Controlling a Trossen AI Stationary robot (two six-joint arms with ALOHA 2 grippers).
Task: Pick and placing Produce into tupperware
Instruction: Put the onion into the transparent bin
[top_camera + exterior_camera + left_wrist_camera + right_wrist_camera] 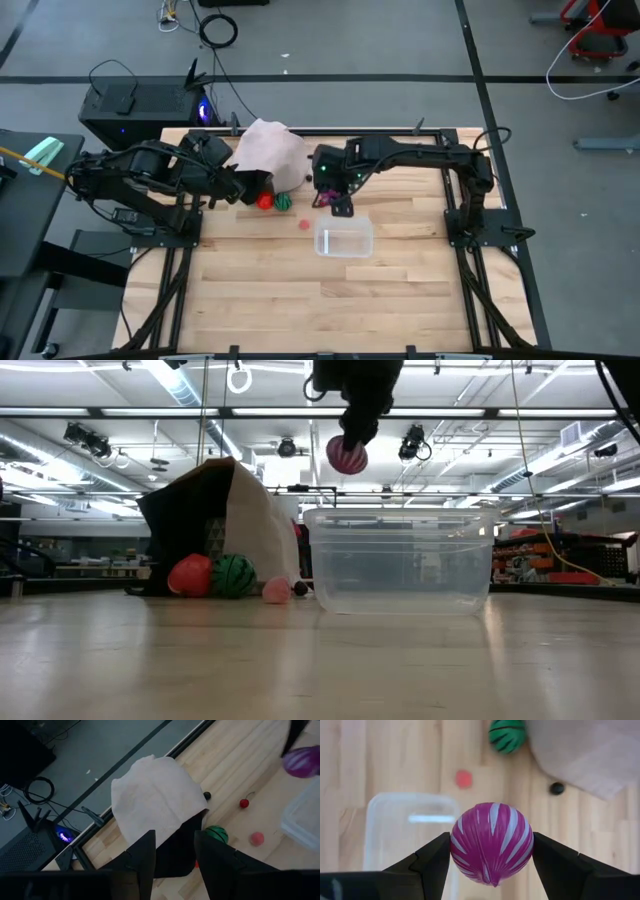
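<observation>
One magenta striped ball [492, 843] is clamped between the fingers of the right gripper [492, 865], held in the air above the counter [300, 300], just off the far edge of the tupperware [345, 240]. In the low view the ball [347, 455] is seen above the tub's left rim [400, 560], clear of it. The tupperware is seen lying empty on the counter, a white mark at one end.

Left gripper [172, 865] is parked at the dark mouth of the pale bag [270, 150], fingers apart, nothing held.

Remaining produce is scattered on the counter between bag and tub: a red piece [264, 201] and a green striped piece [284, 202] touching each other at the bag's mouth, a small pink-red piece [305, 224] nearer the tub, a cherry-like dark red piece [244, 803] and a small black ball [207, 796] beside the bag.
</observation>
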